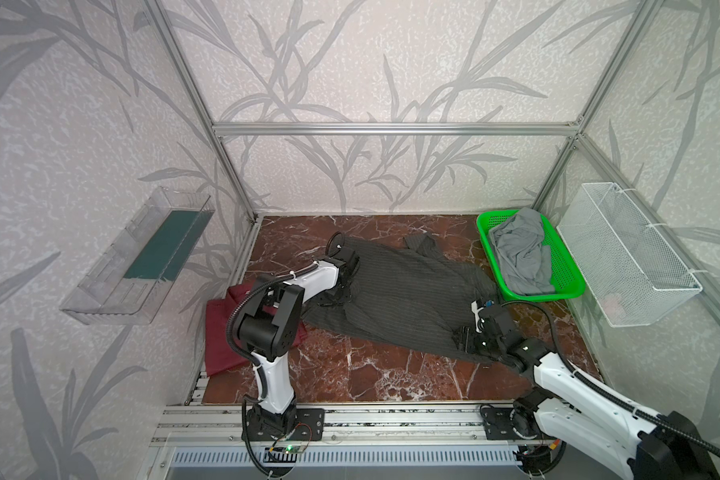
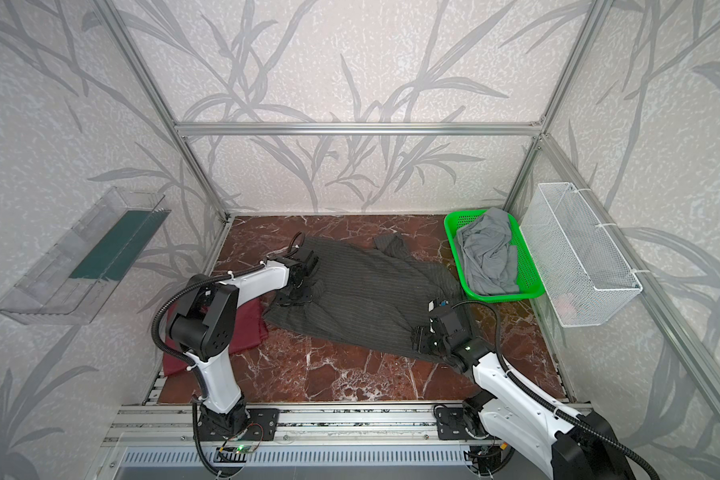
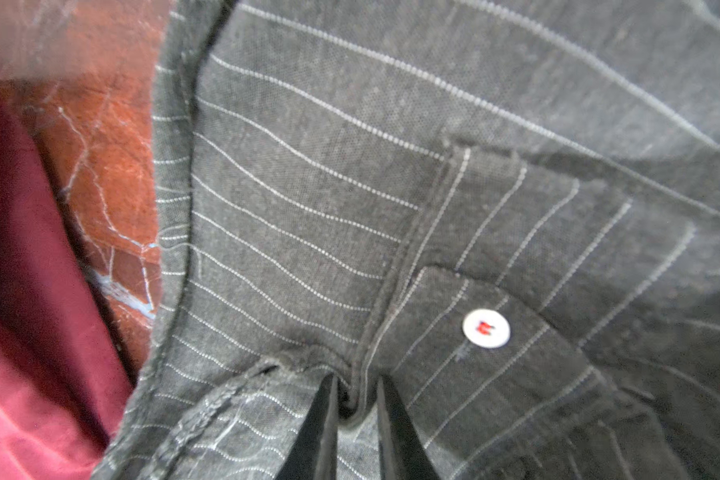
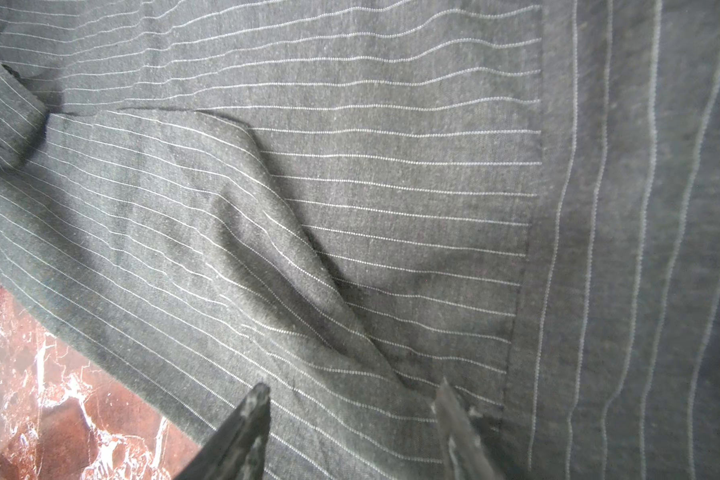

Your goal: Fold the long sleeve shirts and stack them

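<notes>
The charcoal pinstriped shirt (image 1: 400, 299) (image 2: 362, 299) lies spread and rumpled across the middle of the marble table in both top views. The maroon shirt (image 1: 221, 332) (image 2: 246, 328) lies crumpled at the table's left edge, partly under my left arm. My left gripper (image 1: 337, 297) (image 3: 356, 380) is down at the charcoal shirt's left end, shut on a pinched fold of it near a white button (image 3: 486, 328). At the shirt's front right end, my right gripper (image 1: 464, 338) (image 4: 352, 388) is open, its fingers spread just over the striped cloth with nothing held.
A green basket (image 1: 487, 220) holding a grey cloth (image 1: 520, 249) stands at the back right. A white wire basket (image 1: 628, 253) hangs on the right wall, a clear plastic bin (image 1: 138, 257) on the left wall. Bare marble (image 1: 371, 374) shows in front of the shirt.
</notes>
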You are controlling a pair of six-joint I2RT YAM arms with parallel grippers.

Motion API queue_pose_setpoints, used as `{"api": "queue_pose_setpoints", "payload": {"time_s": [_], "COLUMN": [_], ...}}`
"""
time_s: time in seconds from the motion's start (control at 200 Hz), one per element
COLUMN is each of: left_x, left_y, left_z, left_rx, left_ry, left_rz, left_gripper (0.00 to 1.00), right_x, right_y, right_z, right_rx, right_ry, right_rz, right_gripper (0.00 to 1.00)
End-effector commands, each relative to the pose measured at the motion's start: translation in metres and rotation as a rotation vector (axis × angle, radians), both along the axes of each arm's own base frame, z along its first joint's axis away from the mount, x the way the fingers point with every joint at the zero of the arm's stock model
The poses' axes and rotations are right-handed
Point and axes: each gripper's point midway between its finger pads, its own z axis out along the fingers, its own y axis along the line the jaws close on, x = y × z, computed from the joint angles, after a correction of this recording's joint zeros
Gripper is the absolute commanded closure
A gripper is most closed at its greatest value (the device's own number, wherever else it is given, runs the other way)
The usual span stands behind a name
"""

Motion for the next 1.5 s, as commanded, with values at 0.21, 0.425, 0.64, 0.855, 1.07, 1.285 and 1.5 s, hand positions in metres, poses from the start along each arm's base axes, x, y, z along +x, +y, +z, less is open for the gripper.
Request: {"api": "queue_pose_setpoints", "payload": {"time_s": [0.21,0.425,0.64,0.855,1.07,1.285,1.5], "left_x": [-0.001,-0.003,-0.004,-0.006,-0.007,-0.008,-0.007], "left_y": [0.005,0.008,0.006,0.007,0.006,0.008,0.009], "left_z": [0.016,0.022,0.02,0.007,-0.001,-0.004,-0.001], "left_rx": [-0.006,-0.002,-0.024,-0.007,-0.005,0.004,0.011], "left_ry": [-0.051,-0.076,-0.088,-0.052,-0.027,-0.019,-0.028], "left_rz": [0.018,0.024,0.032,0.035,0.033,0.039,0.039], "left_gripper": [0.87,0.8,0.79,0.81,0.84,0.93,1.0], "right_x": [-0.001,-0.002,-0.002,-0.002,-0.002,-0.002,-0.003], "right_y": [-0.002,-0.001,-0.001,-0.001,-0.002,-0.002,-0.003], "right_z": [-0.002,-0.004,-0.004,-0.003,-0.004,-0.004,-0.002], "right_rx": [-0.01,-0.007,-0.005,-0.004,-0.009,-0.007,-0.009], "right_ry": [0.003,0.011,0.01,0.009,0.01,0.009,0.004], "right_rz": [0.0,0.002,0.002,0.0,0.0,0.0,-0.001], "right_gripper": [0.37,0.37,0.36,0.36,0.36,0.36,0.36]}}
